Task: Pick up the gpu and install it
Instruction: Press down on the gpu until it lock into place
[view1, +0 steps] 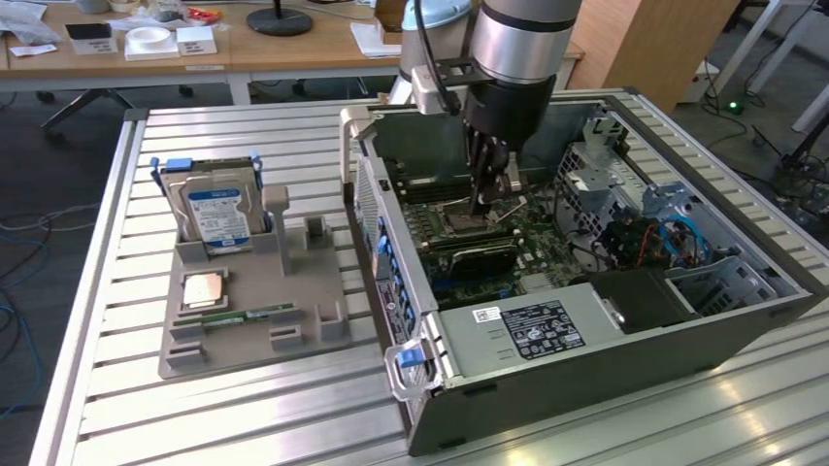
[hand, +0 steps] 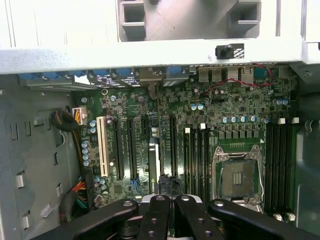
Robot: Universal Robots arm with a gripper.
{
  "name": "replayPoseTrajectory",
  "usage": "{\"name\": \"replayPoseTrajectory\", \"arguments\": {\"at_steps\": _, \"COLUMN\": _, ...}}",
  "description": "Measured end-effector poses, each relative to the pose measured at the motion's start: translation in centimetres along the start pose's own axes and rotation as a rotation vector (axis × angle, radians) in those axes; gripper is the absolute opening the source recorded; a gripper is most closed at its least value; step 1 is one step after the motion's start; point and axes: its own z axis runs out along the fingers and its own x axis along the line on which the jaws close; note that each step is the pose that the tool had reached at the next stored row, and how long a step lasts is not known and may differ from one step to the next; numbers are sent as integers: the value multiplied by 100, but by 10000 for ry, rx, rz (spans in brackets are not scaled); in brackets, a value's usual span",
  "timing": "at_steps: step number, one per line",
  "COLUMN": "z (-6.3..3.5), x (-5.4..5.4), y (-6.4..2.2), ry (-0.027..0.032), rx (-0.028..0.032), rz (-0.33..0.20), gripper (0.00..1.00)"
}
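The gpu (view1: 477,255) stands on edge in a slot of the green motherboard (view1: 534,254) inside the open computer case (view1: 583,388); its black cooler block faces up in the exterior view. The wrist view sees it edge-on as a thin dark card (hand: 154,160) between the long black slots and the memory slots. My gripper (view1: 492,206) reaches down into the case just above the card, beside the processor socket (hand: 240,175). Its black fingers (hand: 155,217) are shut together (hand: 169,200). Whether they touch the card I cannot tell.
On the exterior view's left a grey tray (view1: 247,340) holds a silver hard drive (view1: 217,216), a copper-coloured chip (view1: 208,289) and a narrow green memory stick (view1: 247,316). The case's drive cage and cables (view1: 647,233) stand on the right. Slatted metal table (view1: 194,427) all around.
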Motion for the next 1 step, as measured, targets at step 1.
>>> {"name": "replayPoseTrajectory", "arguments": {"at_steps": 1, "z": 0, "x": 0, "y": 0, "ry": 0, "rx": 0, "rz": 0, "gripper": 11}}
